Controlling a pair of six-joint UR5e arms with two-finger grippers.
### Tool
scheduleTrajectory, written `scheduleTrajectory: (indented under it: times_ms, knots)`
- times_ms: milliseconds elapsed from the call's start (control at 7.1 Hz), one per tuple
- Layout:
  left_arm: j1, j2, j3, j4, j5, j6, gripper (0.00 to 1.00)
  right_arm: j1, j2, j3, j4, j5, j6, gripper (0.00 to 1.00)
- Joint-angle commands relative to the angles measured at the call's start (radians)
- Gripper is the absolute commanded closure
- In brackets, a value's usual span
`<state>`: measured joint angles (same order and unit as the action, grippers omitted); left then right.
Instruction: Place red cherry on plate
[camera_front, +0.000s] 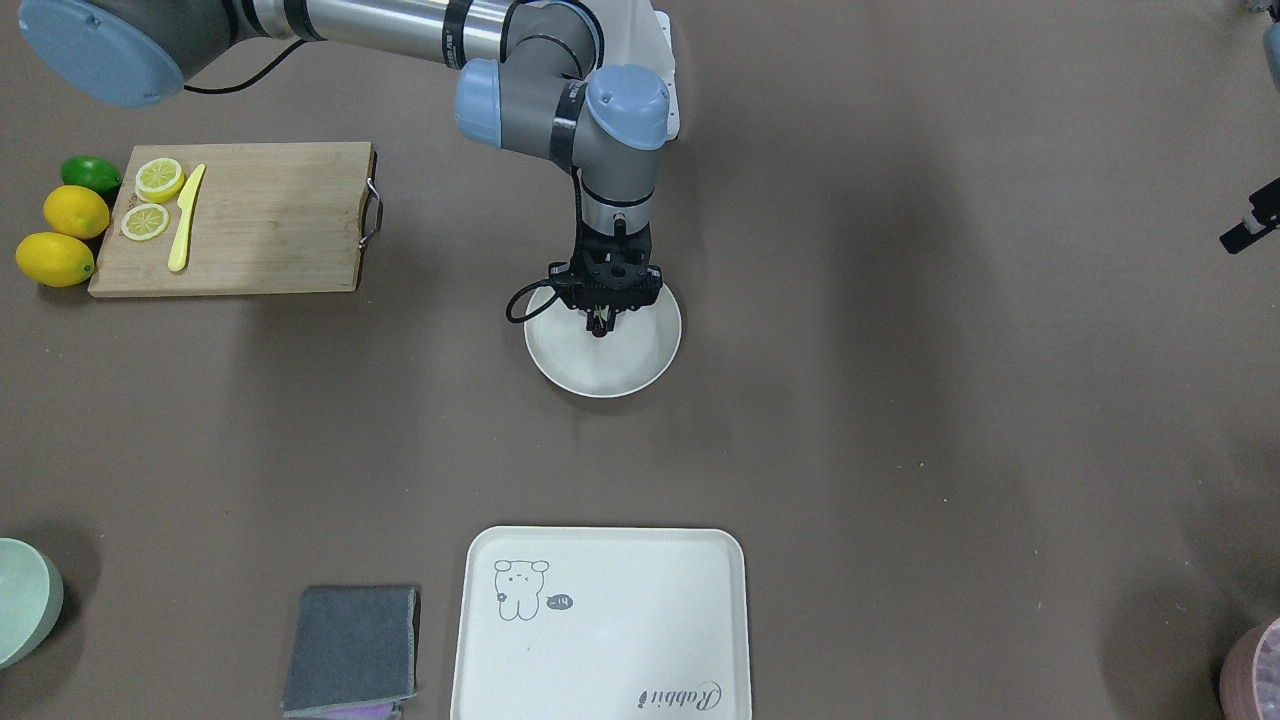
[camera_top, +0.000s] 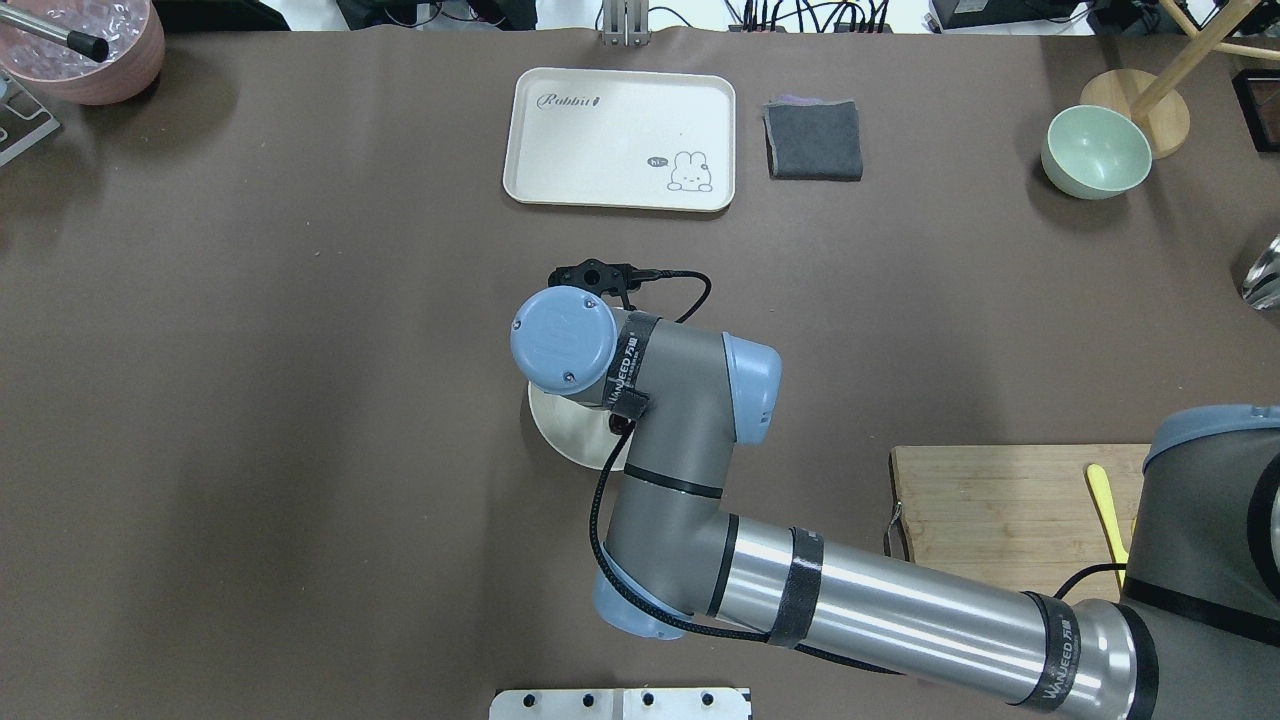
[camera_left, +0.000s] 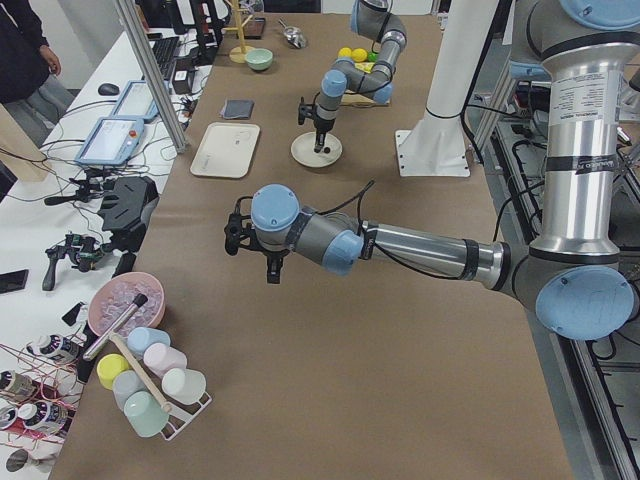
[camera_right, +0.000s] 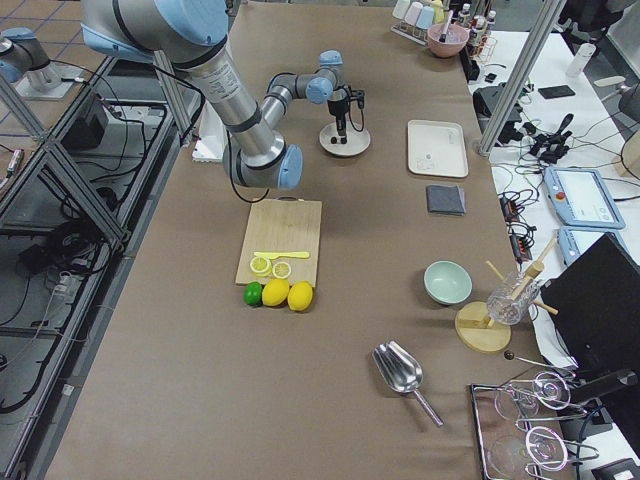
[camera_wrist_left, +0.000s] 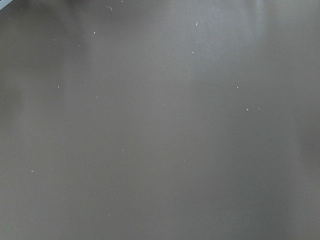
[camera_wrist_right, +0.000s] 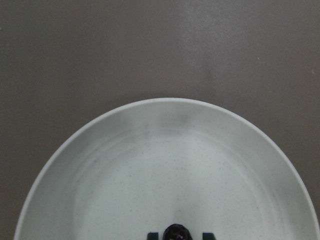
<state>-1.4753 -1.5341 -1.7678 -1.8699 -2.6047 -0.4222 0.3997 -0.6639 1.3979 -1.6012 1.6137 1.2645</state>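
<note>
While right gripper (camera_front: 598, 325) jaws open around it, red cherry (camera_wrist_right: 176, 232) looks v. dark, on plate (camera_wrist_right: 150, 165).

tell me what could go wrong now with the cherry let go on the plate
1. The right hand has let go of the red cherry on the plate; if nudged, the round fruit might roll over the shallow rim.
2. The cherry is tiny and still between the opening fingers, so it may cling to the hand when it lifts and get carried off.
3. Pushing lower could press on the plate and shift it.
</note>
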Motion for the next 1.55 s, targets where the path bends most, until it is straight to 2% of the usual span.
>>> scheduleTrajectory:
  times_ms: [0, 141, 282, 423, 564, 705, 846, 987, 1128, 1409]
  knots:
    - [-0.002, 0.0, 0.005, 0.0, 0.0, -0.001, 0.02, 0.052, 0.004, 0.064, -0.011, 0.069, -0.01, 0.0]
    - [-0.002, -0.001, 0.03, 0.002, 0.0, -0.007, 0.02, 0.123, -0.003, 0.132, -0.04, 0.165, -0.019, 0.0]
    - [-0.002, -0.001, 0.051, 0.0, 0.0, -0.007, 0.02, 0.183, -0.029, 0.247, -0.156, 0.234, -0.095, 0.0]
    - [-0.003, -0.001, 0.065, -0.002, 0.0, 0.005, 0.02, 0.256, -0.121, 0.43, -0.281, 0.283, -0.206, 0.0]
    - [-0.014, 0.0, 0.086, -0.008, 0.014, 0.011, 0.02, 0.369, -0.251, 0.535, -0.313, 0.381, -0.358, 0.0]
    - [-0.013, 0.009, 0.094, -0.011, 0.052, 0.013, 0.02, 0.474, -0.338, 0.546, -0.312, 0.441, -0.531, 0.0]
    - [-0.011, 0.014, 0.115, -0.014, 0.076, 0.075, 0.02, 0.563, -0.402, 0.534, -0.31, 0.445, -0.695, 0.0]
    - [-0.013, 0.008, 0.169, -0.011, 0.078, 0.183, 0.02, 0.675, -0.455, 0.502, -0.306, 0.5, -0.853, 0.0]
    - [-0.014, 0.0, 0.2, -0.014, 0.078, 0.21, 0.02, 0.779, -0.495, 0.45, -0.304, 0.568, -1.033, 0.0]
    - [-0.014, 0.008, 0.203, -0.012, 0.115, 0.21, 0.02, 0.956, -0.589, 0.364, -0.302, 0.655, -1.306, 0.0]
